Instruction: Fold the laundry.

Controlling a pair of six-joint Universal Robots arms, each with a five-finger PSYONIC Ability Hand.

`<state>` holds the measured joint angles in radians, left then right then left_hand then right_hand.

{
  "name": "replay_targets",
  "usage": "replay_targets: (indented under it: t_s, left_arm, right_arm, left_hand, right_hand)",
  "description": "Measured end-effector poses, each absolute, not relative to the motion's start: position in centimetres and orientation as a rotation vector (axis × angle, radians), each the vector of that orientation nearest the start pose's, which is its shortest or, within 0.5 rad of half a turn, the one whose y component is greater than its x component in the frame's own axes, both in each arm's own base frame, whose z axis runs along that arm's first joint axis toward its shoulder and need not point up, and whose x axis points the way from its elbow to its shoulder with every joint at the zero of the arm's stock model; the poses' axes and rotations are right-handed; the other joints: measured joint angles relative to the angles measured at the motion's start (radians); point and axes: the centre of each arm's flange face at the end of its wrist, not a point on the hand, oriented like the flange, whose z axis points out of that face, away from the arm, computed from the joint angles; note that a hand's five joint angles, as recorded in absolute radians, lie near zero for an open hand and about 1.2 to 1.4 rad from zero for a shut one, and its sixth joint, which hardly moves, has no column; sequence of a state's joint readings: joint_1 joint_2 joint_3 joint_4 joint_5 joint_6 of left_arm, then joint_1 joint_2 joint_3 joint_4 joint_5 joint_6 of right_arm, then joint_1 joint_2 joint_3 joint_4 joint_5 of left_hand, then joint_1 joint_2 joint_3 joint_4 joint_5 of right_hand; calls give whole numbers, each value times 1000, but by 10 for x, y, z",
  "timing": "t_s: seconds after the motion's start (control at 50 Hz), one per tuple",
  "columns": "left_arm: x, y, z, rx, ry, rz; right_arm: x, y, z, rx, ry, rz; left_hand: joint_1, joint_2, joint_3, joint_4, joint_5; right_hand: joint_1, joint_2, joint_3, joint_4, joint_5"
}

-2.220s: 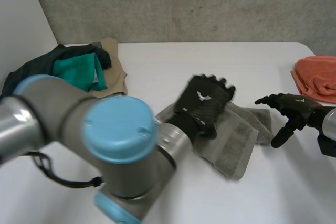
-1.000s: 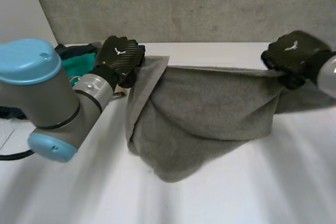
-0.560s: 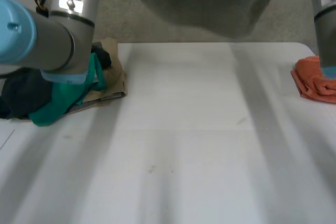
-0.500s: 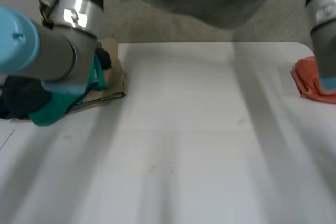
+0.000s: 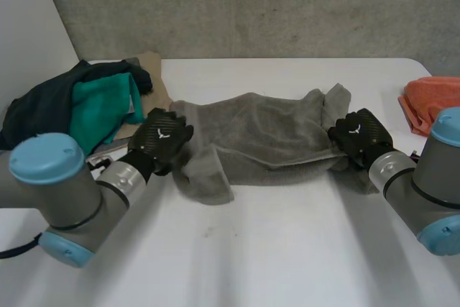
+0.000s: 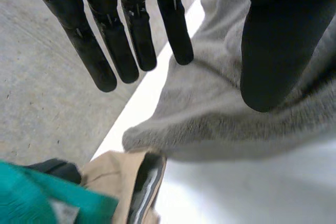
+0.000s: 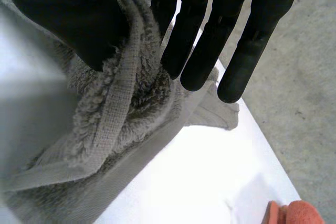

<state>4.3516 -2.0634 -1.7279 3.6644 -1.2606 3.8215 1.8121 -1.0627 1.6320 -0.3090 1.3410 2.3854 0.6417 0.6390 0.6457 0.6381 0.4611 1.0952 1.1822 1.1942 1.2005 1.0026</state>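
Starting at the left hand (image 5: 162,138): released, with fingers (image 6: 131,40) straight and reaching past the edge of the towel (image 5: 266,134), thumb (image 6: 268,51) apart from them above the nap, nothing pinched. Hovering just above the towel's left end.

Over at the right hand (image 5: 357,134): grasping, with a ridge of the towel's right end, hem included, nipped between thumb (image 7: 68,19) and straight fingers (image 7: 210,40). Probably held so for keeping that end taut and anchored.

Outward from both: towel stretched long across the middle of the table (image 5: 287,249), one hand at each end, rumpled, partly doubled along the near edge, left near corner sagging toward the robot in a loose tongue. Judged a spreading step, not yet a fold: hold at the right end only, left hand open, good for pulling out slack and squaring edges. Smoothing of that left corner likely needed before any folding.

As for containers, only the table itself to report, as bearer of two loose lots. At far left, a heap (image 5: 79,106) of dark, teal and tan clothes, its tan piece just beside the towel's far left corner; likely the unfolded stock. At the far right edge, an orange cloth (image 5: 435,102), well apart from the towel, seemingly folded; likely the finished lot, hence the middle kept for work.
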Motion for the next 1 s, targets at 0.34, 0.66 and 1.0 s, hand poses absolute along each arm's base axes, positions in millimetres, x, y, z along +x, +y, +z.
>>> replay_targets:
  t_s: [0.34,0.66,1.0]
  left_arm:
    - [-295,-225,215,1234,2255,-2230]
    - [-375,-231,142,702,2424,-2145]
    - [-376,-255,113,641,2261,-2149]
  right_arm:
    - [232,-293,145,-1391,2203,-1909]
    - [229,-285,150,-1227,2252,-1831]
    - [229,-283,149,-1249,2248,-1824]
  left_hand:
    - [-102,-108,-107,-116,-119]
    - [-102,-109,-107,-119,-122]
    - [-221,-237,-242,-246,-250]
  right_hand:
    - [0,0,0,0,0]
    - [0,0,0,0,0]
    - [0,0,0,0,0]
